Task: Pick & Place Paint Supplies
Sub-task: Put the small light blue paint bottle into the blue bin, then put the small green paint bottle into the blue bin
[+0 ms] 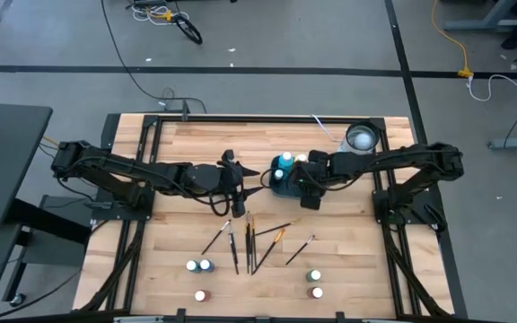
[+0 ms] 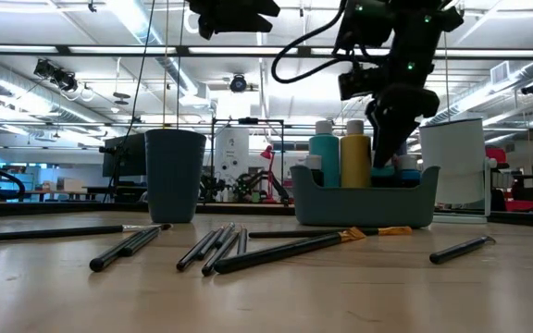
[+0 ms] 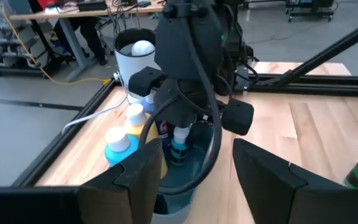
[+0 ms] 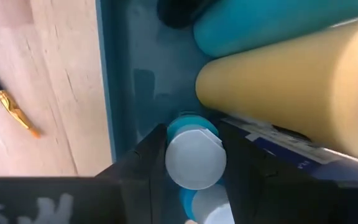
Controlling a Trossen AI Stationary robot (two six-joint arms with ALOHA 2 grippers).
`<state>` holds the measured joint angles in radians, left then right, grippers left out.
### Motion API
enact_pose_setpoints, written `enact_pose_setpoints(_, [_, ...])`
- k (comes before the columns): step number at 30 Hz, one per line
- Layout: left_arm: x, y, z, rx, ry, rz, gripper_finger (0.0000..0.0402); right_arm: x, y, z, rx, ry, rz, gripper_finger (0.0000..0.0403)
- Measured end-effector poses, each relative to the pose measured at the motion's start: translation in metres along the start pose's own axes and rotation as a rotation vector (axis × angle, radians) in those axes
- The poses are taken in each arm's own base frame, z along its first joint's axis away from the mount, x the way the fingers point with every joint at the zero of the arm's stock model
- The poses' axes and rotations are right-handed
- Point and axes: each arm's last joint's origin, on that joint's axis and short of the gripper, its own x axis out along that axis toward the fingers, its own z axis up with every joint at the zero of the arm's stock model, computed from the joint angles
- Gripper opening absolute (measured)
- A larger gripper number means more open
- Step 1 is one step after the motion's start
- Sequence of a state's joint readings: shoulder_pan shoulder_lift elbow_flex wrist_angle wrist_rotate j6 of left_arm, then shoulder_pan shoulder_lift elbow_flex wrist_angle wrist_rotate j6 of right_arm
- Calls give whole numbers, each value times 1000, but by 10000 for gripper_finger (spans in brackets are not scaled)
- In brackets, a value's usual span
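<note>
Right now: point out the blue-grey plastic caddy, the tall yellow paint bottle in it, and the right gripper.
blue-grey plastic caddy (image 2: 364, 205): low view, front wall.
tall yellow paint bottle (image 2: 354, 159): low view, body.
right gripper (image 4: 191, 155): right wrist view, between fingertips, around a small white-capped blue bottle.

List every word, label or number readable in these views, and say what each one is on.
None can be read.
Blue-and-white label on a bottle in the blue caddy: print too blurred to read.
White marks at the bottom left corner of the right wrist view, on the right gripper: cut off, unreadable.
Other bottles, cup and brushes: no text visible.
</note>
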<state>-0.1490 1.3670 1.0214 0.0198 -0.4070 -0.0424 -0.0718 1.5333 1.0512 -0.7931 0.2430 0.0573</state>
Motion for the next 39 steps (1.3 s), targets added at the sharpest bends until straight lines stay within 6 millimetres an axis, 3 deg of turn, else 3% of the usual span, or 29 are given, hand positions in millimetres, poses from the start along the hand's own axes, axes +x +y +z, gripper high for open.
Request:
enact_pose_setpoints(14, [0, 0, -1, 95, 7, -4, 208, 1, -7, -1, -56, 13, -28, 175])
enact_pose_setpoints(21, [0, 0, -1, 96, 8, 0, 208, -1, -6, -1, -73, 10, -24, 182])
enact_pose_setpoints(27, [0, 0, -1, 98, 13, 0, 208, -23, -1, 4, -40, 53, 17, 177])
enact_pose_setpoints(33, [0, 0, -1, 98, 13, 0, 208, -53, 16, 15, -39, 27, 110, 171])
enact_pose_setpoints(39, [0, 0, -1, 93, 13, 0, 208, -69, 56, 11, -96, -4, 217, 170])
